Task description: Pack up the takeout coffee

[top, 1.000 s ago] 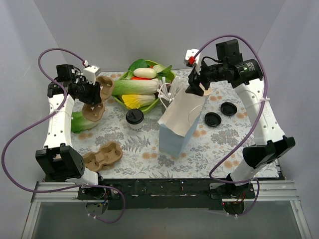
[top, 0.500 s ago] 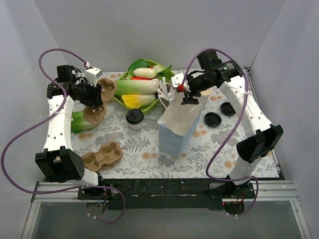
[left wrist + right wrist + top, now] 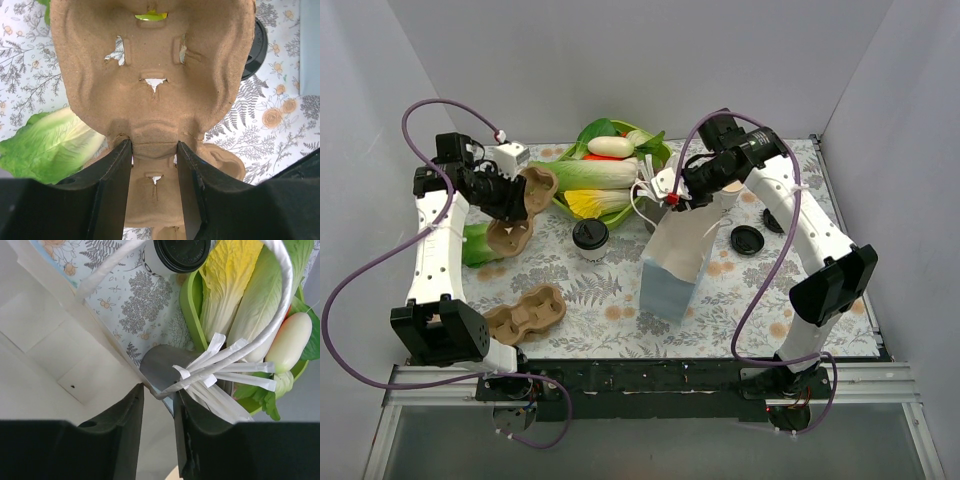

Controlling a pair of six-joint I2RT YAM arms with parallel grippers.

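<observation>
Coffee cup [image 3: 590, 238] is upright on the table, black lid on, between the paper bag [image 3: 672, 262] and the held carrier [image 3: 512, 205], touching neither; it sits in the same spot as a second ago. The right gripper [image 3: 677, 196] has swung left from where it was and is now over the bag's top edge. The bag stands more upright than before. On the right wrist camera the jaws are narrow, with the bag's white handle [image 3: 280, 300] running into the gap; I cannot tell whether they pinch it. The left gripper [image 3: 154, 150] is clamped on the carrier's centre rib, barely moved. The second loose lid is now mostly behind the right arm, and the other lid [image 3: 747, 238] is clear of it. Table [image 3: 610, 290] has a floral cloth: green bowl [image 3: 665, 155] of vegetables at the back, straw cup [image 3: 160, 365] just beside the bag, spare carrier [image 3: 527, 309] front left, and lettuce leaf [image 3: 478, 246] at the left. Plain grey walls [image 3: 620, 60] on three sides.
</observation>
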